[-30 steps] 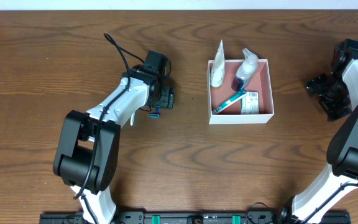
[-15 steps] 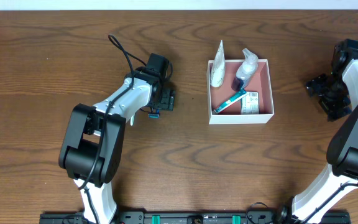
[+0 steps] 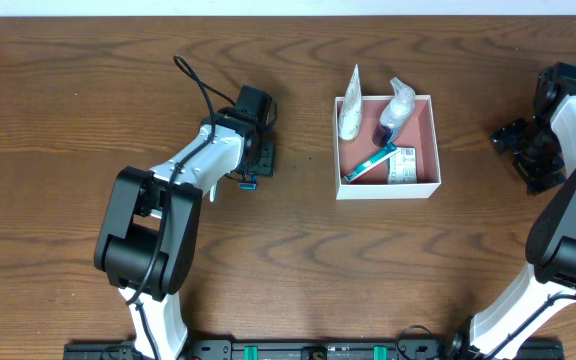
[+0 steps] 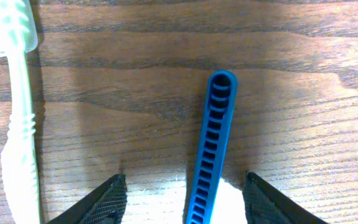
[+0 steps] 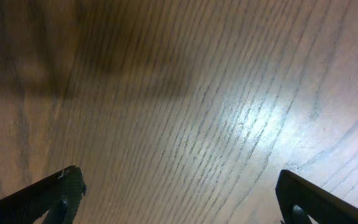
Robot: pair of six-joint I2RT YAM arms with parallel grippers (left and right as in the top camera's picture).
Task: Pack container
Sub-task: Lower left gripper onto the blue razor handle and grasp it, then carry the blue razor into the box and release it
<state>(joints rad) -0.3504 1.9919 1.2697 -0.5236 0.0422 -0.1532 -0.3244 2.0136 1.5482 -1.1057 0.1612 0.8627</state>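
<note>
Container (image 3: 423, 125) right of centre on tabletop, toward far edge, part-filled; likely light, stiff, thin-walled; best gripped by rim; left hand (image 4: 184, 182) apart, straddling blue handle (image 4: 215, 137); right hand (image 5: 179, 179) wide apart, empty.

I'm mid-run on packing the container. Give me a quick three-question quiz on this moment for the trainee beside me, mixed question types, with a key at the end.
1. True or false: the container is empty.
2. Multiple choice: in the left wrist view, what lies between the fingers of the left claw?
A) a blue ribbed handle
B) a metal spoon
C) nothing at all
3. Fill in: the right claw is ____, with only the table showing between its fingers.

Key: 1 false, several toiletries already lie in it; 2 A; 3 open.
</note>
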